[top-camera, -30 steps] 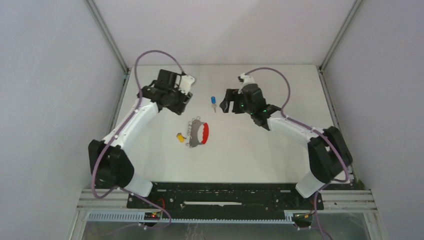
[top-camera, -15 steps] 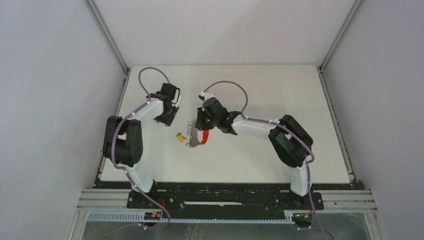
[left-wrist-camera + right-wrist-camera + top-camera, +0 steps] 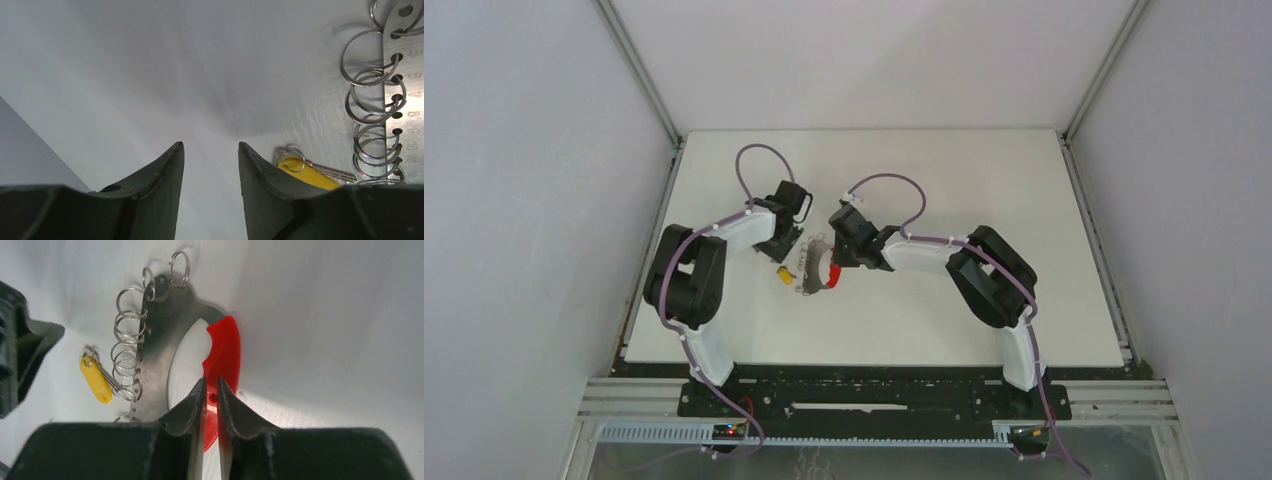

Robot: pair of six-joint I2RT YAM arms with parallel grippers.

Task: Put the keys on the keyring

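Right fingers, newly down, closing on keyring; left fingers apart beside yellow key

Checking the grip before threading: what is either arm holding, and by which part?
The right gripper is closing over the keyring's red tag and holds nothing yet. The left gripper is open and holds nothing.

Bright even light, soft shadow by left tool, wrist cams blurry up close
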